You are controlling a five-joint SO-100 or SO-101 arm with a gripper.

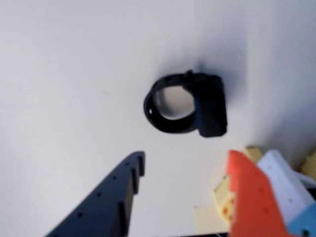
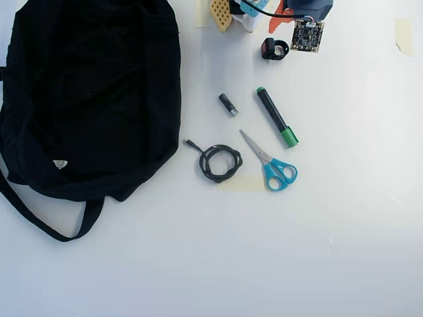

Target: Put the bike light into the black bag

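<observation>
In the wrist view the claw [image 1: 185, 168] hangs open and empty; the bike light [image 1: 195, 103] lies on the desk [image 1: 59, 74] just beyond its tips, strap loop leftward.

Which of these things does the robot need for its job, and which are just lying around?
Needed:
- bike light
- black bag
- gripper, its fingers open

Just lying around:
- small cylinder
- coiled cable
- green marker
- blue scissors

bike light [image 1: 210, 106] lying on white table [image 1: 64, 74], open gripper [image 1: 185, 163] fingers just short of it
</observation>
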